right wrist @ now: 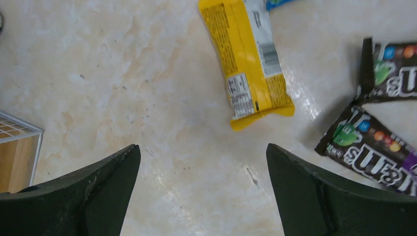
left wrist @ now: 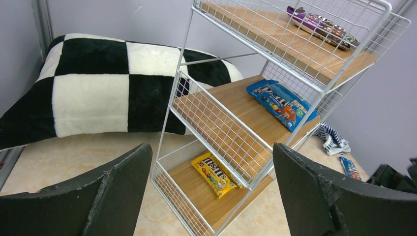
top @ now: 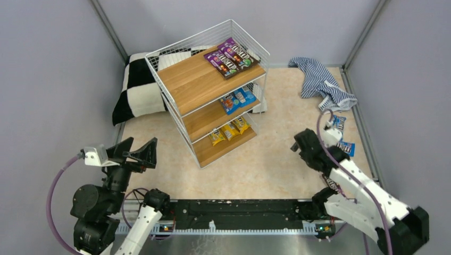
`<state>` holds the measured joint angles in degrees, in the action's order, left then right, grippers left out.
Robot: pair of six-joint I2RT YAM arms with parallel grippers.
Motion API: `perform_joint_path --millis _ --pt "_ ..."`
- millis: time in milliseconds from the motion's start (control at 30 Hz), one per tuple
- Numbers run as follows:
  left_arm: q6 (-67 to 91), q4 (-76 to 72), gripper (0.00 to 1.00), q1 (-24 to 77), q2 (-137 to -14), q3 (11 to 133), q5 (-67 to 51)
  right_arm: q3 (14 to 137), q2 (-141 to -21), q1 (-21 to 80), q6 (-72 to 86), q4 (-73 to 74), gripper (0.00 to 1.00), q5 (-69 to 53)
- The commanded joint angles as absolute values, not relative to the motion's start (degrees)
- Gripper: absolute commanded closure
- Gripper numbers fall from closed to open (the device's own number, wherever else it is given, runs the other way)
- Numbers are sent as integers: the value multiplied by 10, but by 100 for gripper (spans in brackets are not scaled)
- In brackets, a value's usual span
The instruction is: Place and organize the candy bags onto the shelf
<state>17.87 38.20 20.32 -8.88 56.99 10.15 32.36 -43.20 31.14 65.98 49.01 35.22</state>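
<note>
Black fingers of the right end effector fill the bottom of its wrist view, spread wide with nothing between them, hovering over the counter. Just ahead lies a yellow bag, printed back up, and to its right 2 dark purple bags, 1 of them close to its lower corner. The left end effector is also open and empty, raised high at the counter's near left, facing the shelf. That shelf already holds purple bags on the top of its 3 tiers, blue bags on the middle and yellow bags on the bottom.

The step in hand is probably picking up the loose yellow bag. To do it well, the right arm should move forward until the bag sits centred between the jaws, turn so they span its narrow width, and descend squarely. Glossy film may slide, so a firm pinch clear of the purple neighbours looks wise. Its place is likely the bottom tier.
</note>
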Motion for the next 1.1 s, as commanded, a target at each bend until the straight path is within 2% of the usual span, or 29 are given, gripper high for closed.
perform_joint_path --millis 0,133,333,700,800,1033,1067 --pt "174 378 2 206 -88 571 110 463 -560 308 495 509 1 425" --pt "181 372 2 206 -81 559 109 531 -669 310 465 577 1 427" --pt "176 378 2 206 -77 559 114 544 -779 324 431 606 4 344" --pt "152 388 2 207 -80 577 122 552 -915 328 472 647 11 399" --pt "149 391 2 213 -79 578 125 549 -931 329 477 640 22 405" --pt "142 390 2 229 -78 581 138 554 -990 330 508 666 31 434" --pt "142 391 2 231 -78 582 141 556 -1000 330 514 671 36 436"
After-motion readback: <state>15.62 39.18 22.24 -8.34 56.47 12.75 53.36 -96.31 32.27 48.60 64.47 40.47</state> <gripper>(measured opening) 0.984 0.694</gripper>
